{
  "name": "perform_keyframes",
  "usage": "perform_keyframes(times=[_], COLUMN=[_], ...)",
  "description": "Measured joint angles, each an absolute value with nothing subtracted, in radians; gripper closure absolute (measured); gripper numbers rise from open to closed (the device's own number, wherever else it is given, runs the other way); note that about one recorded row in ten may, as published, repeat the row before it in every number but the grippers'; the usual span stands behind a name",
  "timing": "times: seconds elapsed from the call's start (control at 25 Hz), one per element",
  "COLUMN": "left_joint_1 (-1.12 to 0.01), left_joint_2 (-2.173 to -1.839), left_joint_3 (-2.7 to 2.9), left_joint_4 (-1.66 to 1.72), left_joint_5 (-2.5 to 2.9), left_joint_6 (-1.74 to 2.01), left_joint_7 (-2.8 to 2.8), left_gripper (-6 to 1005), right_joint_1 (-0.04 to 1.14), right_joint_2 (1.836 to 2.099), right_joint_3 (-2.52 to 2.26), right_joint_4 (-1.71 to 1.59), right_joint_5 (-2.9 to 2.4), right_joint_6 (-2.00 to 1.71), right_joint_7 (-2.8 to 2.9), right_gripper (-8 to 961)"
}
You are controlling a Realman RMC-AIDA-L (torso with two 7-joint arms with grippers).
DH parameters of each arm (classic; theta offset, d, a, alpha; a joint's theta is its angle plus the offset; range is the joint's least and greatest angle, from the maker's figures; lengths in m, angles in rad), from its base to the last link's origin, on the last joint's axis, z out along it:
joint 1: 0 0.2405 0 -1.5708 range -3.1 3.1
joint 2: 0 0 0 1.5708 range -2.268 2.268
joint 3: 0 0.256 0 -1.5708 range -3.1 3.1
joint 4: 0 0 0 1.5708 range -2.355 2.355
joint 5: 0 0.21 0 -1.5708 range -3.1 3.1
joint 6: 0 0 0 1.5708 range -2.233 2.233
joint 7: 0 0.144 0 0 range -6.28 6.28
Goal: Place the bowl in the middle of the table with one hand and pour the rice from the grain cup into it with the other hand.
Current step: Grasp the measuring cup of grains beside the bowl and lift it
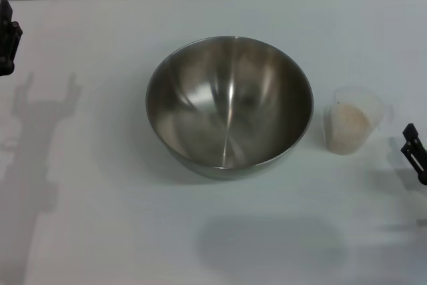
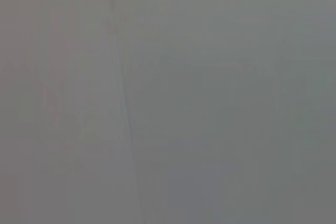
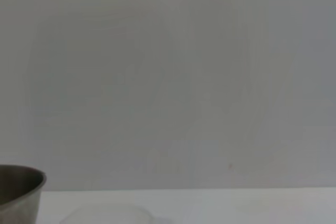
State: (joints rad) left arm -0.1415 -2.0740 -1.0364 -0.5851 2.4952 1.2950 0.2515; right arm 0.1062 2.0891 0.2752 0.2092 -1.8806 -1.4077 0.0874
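From my head camera the table [image 1: 100, 231] is evenly and brightly lit, slightly washed out. I see soft arm shadows along its left edge and a faint oval shadow toward the near edge. The bowl [image 1: 229, 106] carries a bright vertical streak of glare inside. My left wrist feed is a featureless grey blur; the right wrist feed is dim and soft.

Obstacles, 2: bowl [image 1: 229, 106] mid-table [image 1: 100, 218]; grain cup [image 1: 352, 119] just right of it, narrow gap between. Open passage for me: left, front, far edge.
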Motion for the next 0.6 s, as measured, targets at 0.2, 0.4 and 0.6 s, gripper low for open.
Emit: perform_keyframes(times=[0.2,0.4,0.6], left_joint_1=[-0.147,-0.151,-0.142], left_joint_2=[-2.074,-2.075,-2.075], left_joint_3=[-1.027,-1.026,-1.026], left_joint_4=[-0.584,-0.582,-0.582], left_joint_5=[2.495,2.496,2.496], left_joint_6=[1.295,1.296,1.302], left_joint_7=[0.251,0.251,0.25], left_gripper=[207,208,208], right_joint_1=[0.127,0.139,0.156], right_joint_2=[2.089,2.089,2.088], right_joint_3=[0.257,0.25,0.249], right_joint_4=[0.21,0.21,0.21], right_joint_5=[-1.881,-1.881,-1.881], right_joint_6=[-1.374,-1.359,-1.332], right_joint_7=[0.087,0.087,0.087], right_gripper=[117,117,117])
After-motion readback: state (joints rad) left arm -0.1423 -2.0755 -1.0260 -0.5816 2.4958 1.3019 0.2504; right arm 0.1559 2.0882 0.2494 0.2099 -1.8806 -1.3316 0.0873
